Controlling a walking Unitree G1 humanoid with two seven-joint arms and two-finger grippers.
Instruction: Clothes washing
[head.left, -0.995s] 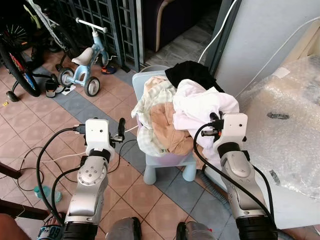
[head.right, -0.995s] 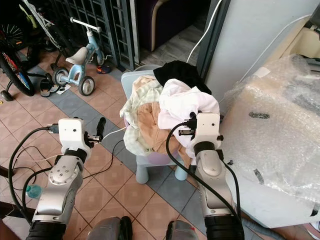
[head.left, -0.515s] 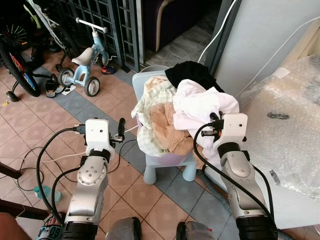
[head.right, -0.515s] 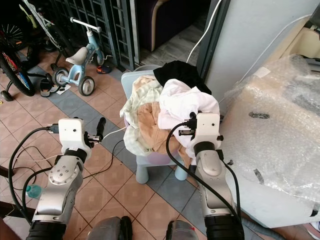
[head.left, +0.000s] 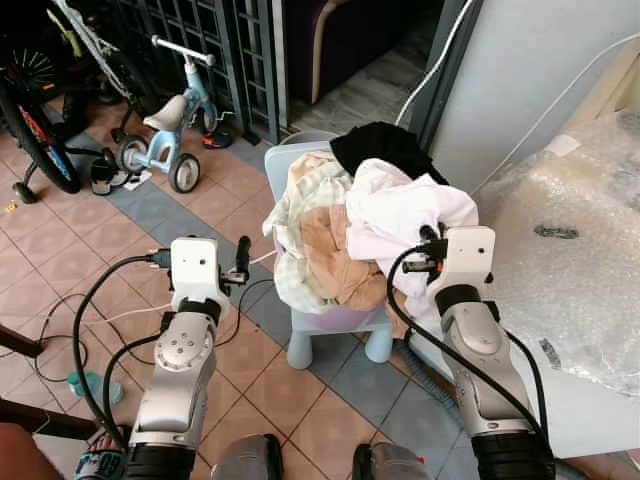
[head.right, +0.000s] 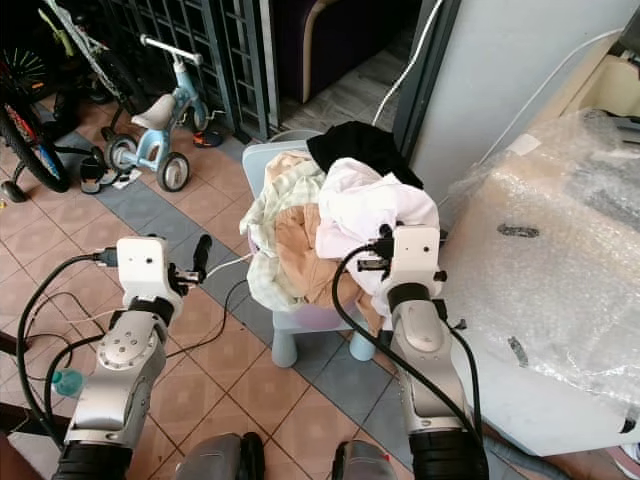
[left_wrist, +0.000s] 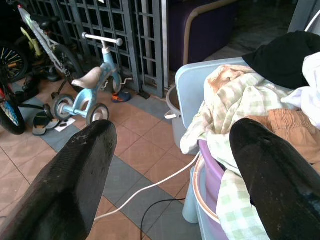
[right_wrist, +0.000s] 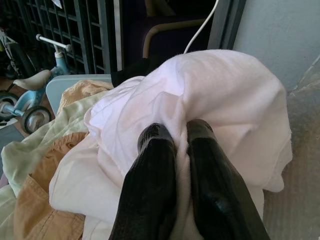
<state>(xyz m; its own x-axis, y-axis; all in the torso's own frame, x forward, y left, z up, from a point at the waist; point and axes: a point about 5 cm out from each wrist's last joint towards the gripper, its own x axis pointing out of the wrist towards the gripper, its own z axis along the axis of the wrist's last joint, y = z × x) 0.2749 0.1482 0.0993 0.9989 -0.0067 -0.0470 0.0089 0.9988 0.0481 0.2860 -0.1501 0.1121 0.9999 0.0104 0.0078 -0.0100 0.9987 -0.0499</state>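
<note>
Laundry is heaped in a purple basin (left_wrist: 212, 172) that sits on a small pale-blue chair (head.left: 335, 335), straight ahead of you on the tiled floor (head.left: 200, 205). Your right gripper (right_wrist: 176, 137) is pressed into the white garment (right_wrist: 225, 105) on the right side of the heap, its two black fingers (right_wrist: 152, 175) drawn together with a fold of that white cloth pinched between them; the cloth bulges up just beyond the fingertips. Beside it in the pile you can see a tan garment (head.left: 335, 255), a pale green checked cloth (head.left: 300, 205) spilling over the basin's left edge, and a black garment (head.left: 385, 150) on top at the back. Your left gripper (left_wrist: 170, 150) hangs off to the left of the chair, fingers spread wide with nothing between them, apart from the heap, which lies just ahead of it and toward its right finger (left_wrist: 272, 175). On your right, close against the right arm, stands a large object wrapped in bubble wrap (head.left: 575, 250). Farther left, by the dark metal gate (head.left: 225, 50), are a child's blue tricycle (head.left: 170, 125) and a bicycle (head.left: 35, 130), and cables (head.left: 105, 310) trail across the tiles.
</note>
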